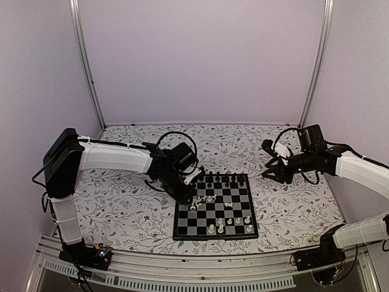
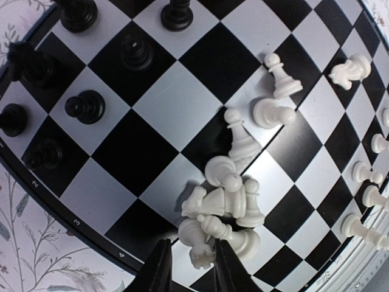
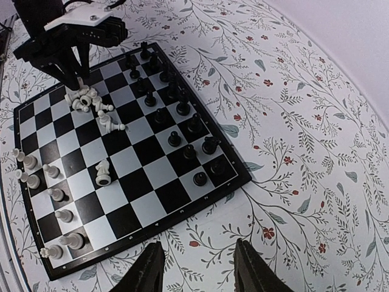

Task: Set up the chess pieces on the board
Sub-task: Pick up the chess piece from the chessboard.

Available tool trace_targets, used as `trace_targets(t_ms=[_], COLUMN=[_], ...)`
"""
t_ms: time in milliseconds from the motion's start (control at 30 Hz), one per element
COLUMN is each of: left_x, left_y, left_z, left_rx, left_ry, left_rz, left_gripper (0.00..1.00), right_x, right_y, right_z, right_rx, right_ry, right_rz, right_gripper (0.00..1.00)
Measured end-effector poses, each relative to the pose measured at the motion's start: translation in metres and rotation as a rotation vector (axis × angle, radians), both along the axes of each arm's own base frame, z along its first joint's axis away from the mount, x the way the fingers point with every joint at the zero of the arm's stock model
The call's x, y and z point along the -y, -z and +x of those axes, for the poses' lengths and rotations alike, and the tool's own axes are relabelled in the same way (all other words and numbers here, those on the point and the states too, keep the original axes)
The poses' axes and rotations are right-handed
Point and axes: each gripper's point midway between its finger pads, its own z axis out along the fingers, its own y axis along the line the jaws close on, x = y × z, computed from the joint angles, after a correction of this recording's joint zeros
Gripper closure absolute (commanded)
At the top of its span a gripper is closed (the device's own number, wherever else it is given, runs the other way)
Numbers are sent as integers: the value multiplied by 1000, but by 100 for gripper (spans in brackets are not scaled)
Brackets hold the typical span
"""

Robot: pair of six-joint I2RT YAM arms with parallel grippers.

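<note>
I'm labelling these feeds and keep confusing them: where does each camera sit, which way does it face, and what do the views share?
Top external: fixed above and behind the arms, looking down at the board; both arms show.
Left wrist: on the left arm, looking steeply down at a heap of fallen white pieces; its fingertips straddle one.
Right wrist: off the board's side, looking across it toward the left gripper; its open fingers frame tablecloth.
Shared: all three show that heap.

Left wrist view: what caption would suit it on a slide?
Left gripper straddles one white piece beside a toppled cream heap on the board; black pieces stand upright beyond.
</note>
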Motion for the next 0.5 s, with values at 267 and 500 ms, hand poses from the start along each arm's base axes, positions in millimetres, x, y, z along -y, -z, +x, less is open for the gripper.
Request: trace_targets(t_ms=[267,500], left_x=[1,-7], left_y=[-2,-19], left_z=[1,-1], left_rx=[3,27], left_ry=[-2,-15], left_rz=[-3,11], left_gripper=[89,92], right_x=[0,0], right_y=[1,1], right_z=[0,0], right_rx=[-2,-2], right_ry=[-1,-3], right_rz=[-2,-3], right_gripper=[58,58])
